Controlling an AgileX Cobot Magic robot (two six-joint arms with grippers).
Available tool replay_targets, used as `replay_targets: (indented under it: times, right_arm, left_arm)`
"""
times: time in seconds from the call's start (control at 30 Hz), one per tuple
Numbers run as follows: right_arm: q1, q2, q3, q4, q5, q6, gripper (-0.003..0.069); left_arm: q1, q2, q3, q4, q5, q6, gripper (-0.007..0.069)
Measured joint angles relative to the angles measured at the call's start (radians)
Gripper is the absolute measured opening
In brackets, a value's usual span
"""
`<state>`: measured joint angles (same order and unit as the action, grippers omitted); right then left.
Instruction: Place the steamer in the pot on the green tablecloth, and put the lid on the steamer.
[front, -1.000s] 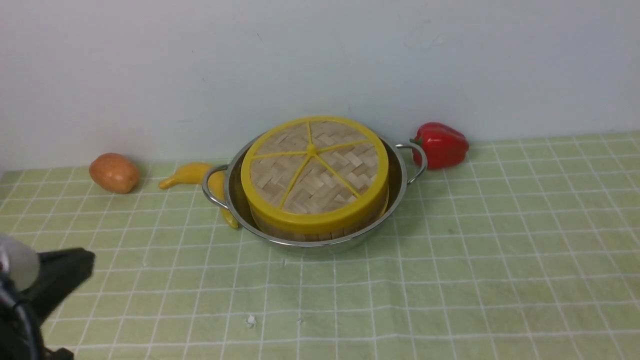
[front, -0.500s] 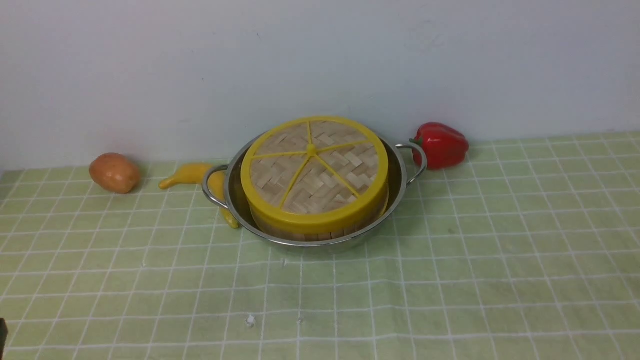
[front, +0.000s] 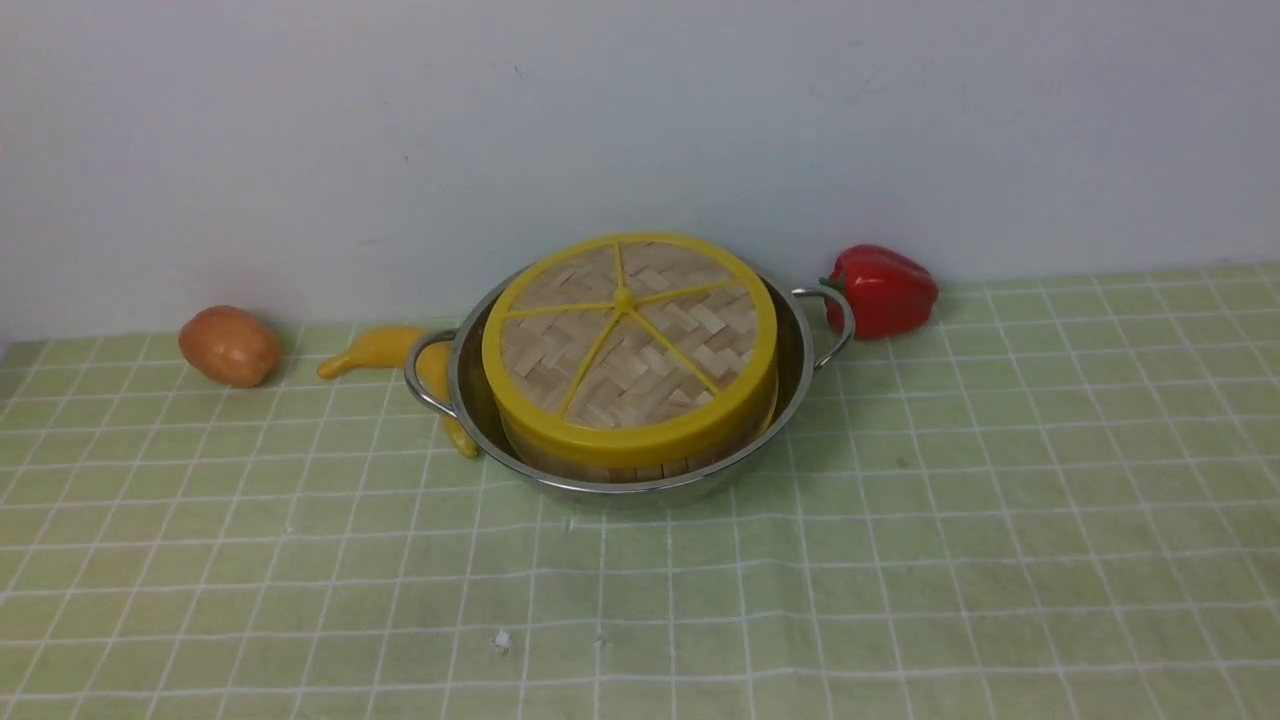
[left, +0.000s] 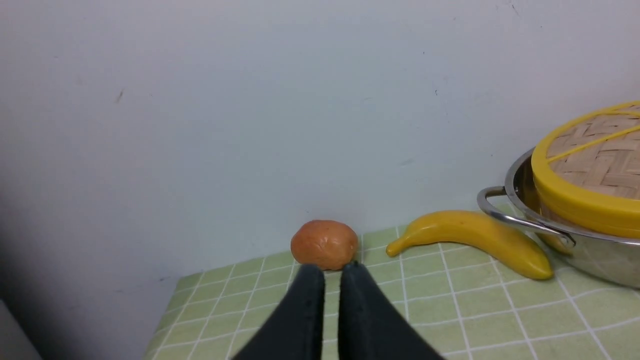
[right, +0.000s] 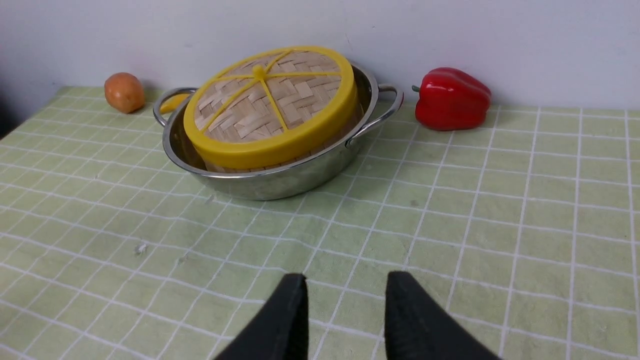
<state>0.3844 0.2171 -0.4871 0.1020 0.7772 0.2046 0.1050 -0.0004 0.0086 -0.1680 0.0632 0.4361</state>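
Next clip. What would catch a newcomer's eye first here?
The yellow-rimmed lid on the steamer, which sits in the steel pot mid-cloth near the wall. Next, the red pepper just right of the pot, then the banana and potato to its left.

Neither arm shows in the front view. The left gripper (left: 332, 272) holds its dark fingers nearly together, only a thin slit between them. The right gripper (right: 345, 282) has its fingers clearly parted, gripping nothing.
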Motion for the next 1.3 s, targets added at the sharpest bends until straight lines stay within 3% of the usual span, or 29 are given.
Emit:
replay_targets:
  times: [0.33, 0.43, 0.5, 0.53, 0.67, 0.9, 1.07, 1.3]
  right_arm:
    - [-0.003, -0.001, 0.000, 0.000, 0.000, 0.000, 0.0240]
    - [-0.052, -0.012, 0.001, -0.025, -0.001, -0.035, 0.0240]
    - [-0.158, -0.035, 0.010, -0.069, -0.035, -0.082, 0.0240]
    - [-0.166, -0.035, 0.011, -0.072, -0.035, -0.085, 0.0240]
    - [-0.299, -0.120, 0.101, -0.150, -0.190, -0.104, 0.0240]
    - [-0.429, -0.214, 0.343, -0.156, -0.456, -0.101, 0.0240]
    - [-0.466, -0.216, 0.481, -0.156, -0.622, -0.075, 0.0240]
    - [-0.467, -0.217, 0.494, -0.189, -0.661, -0.068, 0.0240]
  left_arm:
    - [0.000, 0.000, 0.000, 0.000, 0.000, 0.000, 0.0044]
    - [0.000, 0.000, 0.000, 0.000, 0.000, 0.000, 0.0047]
    - [0.000, 0.000, 0.000, 0.000, 0.000, 0.000, 0.0050]
    - [0.000, 0.000, 0.000, 0.000, 0.000, 0.000, 0.0050]
    - [0.000, 0.000, 0.000, 0.000, 0.000, 0.000, 0.0050]
    - [0.000, 0.000, 0.000, 0.000, -0.002, 0.001, 0.0050]
    - [0.000, 0.000, 0.000, 0.000, -0.003, 0.001, 0.0050]
    - [0.000, 0.000, 0.000, 0.001, -0.003, 0.001, 0.0050]
